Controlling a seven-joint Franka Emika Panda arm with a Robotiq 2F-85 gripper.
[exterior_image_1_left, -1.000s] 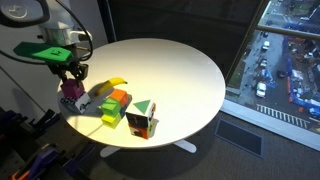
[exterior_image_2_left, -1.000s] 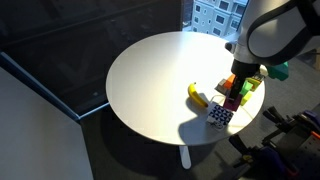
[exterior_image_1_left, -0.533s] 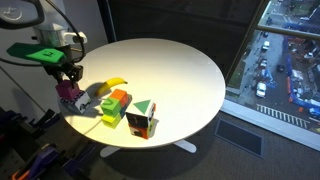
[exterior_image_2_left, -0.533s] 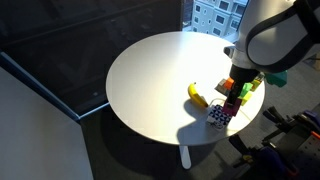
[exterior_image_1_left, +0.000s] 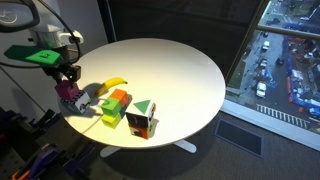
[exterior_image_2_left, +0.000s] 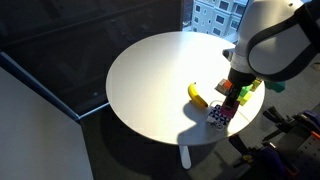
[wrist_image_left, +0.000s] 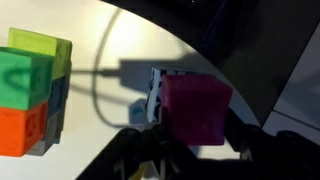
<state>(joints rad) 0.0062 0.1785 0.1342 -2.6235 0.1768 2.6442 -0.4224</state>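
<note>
Grasp done: pincer (exterior_image_1_left: 69, 88) closed on the magenta cube (wrist_image_left: 195, 110), at the rim of the round table (exterior_image_1_left: 180, 70), near the coloured blocks (exterior_image_1_left: 115, 105). Lifted clear or resting on the top: cannot tell. Release not yet done. Counted: one magenta cube, one banana (exterior_image_1_left: 112, 84), at least four coloured blocks together (lime, green, orange, blue), three patterned cubes, two of them stacked, one green triangle on the stack's top face.

White, rounded arm (exterior_image_2_left: 275, 40) with dark joint bands, a bright green wrist bracket (exterior_image_1_left: 40, 55) and black pincer (exterior_image_1_left: 68, 84).
</note>
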